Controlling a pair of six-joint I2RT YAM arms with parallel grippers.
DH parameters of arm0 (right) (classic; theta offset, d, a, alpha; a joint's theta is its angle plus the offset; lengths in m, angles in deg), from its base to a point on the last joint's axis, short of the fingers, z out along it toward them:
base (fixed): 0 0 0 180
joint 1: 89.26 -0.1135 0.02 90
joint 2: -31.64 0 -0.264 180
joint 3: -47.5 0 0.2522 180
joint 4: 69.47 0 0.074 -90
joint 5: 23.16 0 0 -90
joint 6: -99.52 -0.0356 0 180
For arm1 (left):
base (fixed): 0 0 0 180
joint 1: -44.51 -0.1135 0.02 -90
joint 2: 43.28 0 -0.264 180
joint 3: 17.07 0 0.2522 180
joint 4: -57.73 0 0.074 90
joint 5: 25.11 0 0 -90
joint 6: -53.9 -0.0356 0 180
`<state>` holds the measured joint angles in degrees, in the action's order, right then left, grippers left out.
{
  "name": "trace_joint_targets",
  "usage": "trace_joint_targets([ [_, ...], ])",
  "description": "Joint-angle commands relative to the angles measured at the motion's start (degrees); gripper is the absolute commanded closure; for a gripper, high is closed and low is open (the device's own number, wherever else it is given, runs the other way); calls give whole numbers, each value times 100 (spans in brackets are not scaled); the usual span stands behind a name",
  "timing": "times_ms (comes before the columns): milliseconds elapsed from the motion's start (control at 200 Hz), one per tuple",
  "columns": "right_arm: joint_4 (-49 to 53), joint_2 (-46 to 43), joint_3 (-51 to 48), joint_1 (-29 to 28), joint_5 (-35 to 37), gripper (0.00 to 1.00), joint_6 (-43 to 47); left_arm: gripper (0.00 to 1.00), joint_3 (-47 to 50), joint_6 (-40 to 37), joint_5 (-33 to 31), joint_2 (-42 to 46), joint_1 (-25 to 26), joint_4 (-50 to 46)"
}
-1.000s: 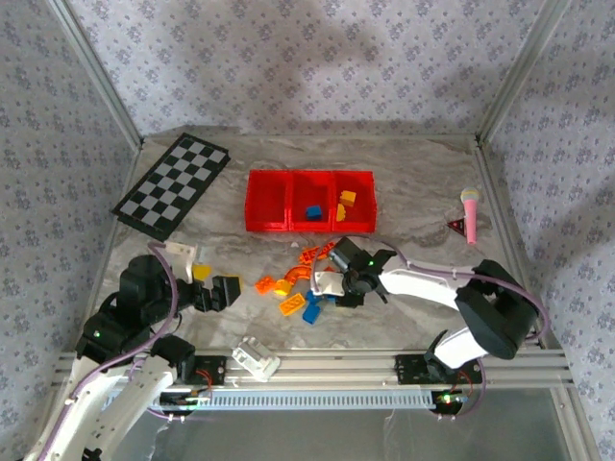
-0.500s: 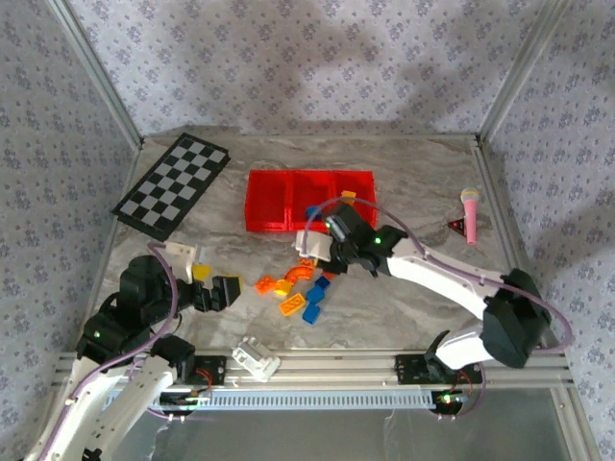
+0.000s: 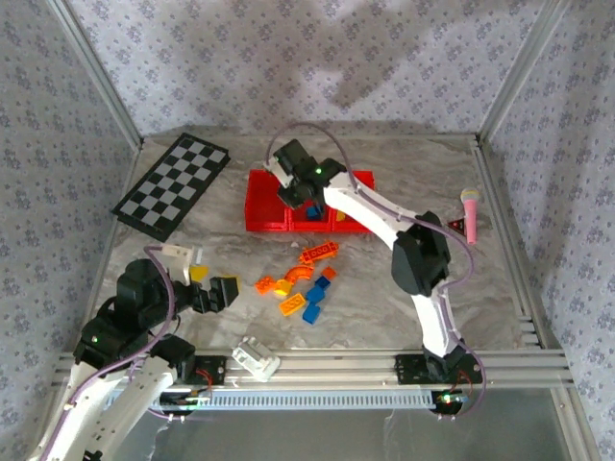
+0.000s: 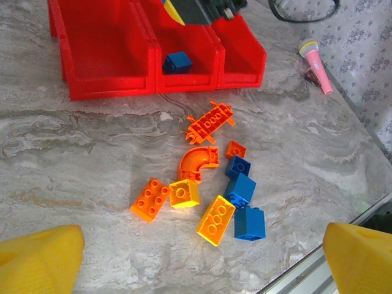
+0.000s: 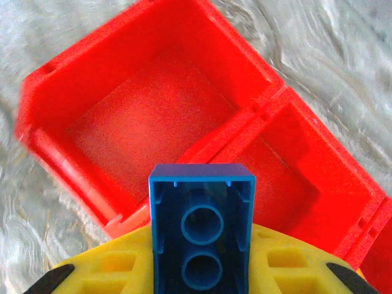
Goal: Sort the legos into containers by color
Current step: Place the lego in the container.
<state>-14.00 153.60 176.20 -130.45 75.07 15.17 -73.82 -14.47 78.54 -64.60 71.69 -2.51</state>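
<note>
The containers [image 3: 261, 216] are three joined red bins at the back of the table. My right gripper [image 3: 294, 195] hangs over them, shut on a blue lego [image 5: 202, 233] held underside-up above the wall between the left and middle compartments [image 5: 79, 79]. The left compartment [image 4: 104, 92] is bare; one blue lego [image 4: 177, 61] lies in the middle one. Loose legos lie mid-table: an orange plate [image 4: 211, 120], an orange curve [image 4: 197, 162], an orange brick [image 4: 150, 199], yellow bricks [image 4: 215, 220] and blue bricks [image 4: 249, 222]. My left gripper [image 4: 201, 263] stands open in front of the pile, at the near left [image 3: 213, 288].
A black-and-white checkerboard [image 3: 173, 184] lies at the back left. A pink toy microphone [image 3: 471, 213] lies at the right, beside a small dark red piece [image 3: 455, 227]. A white block [image 3: 256, 357] sits on the near rail. Patterned walls close in the table.
My right arm has lifted off the pile with the blue lego and swung back and left to above the red containers. The left arm has stayed put.
</note>
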Motion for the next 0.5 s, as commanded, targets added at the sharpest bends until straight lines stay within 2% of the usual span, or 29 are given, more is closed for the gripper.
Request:
trace_joint_targets([
  [0,1135,329,537,350,-352,96,-1528,0,14,-9,-42,75,29,105],
  [170,850,359,281,709,-955,94,-2432,0,18,-5,-54,102,31,113],
  [495,617,661,319,850,-1522,86,-2590,0,18,-18,-58,102,25,129],
])
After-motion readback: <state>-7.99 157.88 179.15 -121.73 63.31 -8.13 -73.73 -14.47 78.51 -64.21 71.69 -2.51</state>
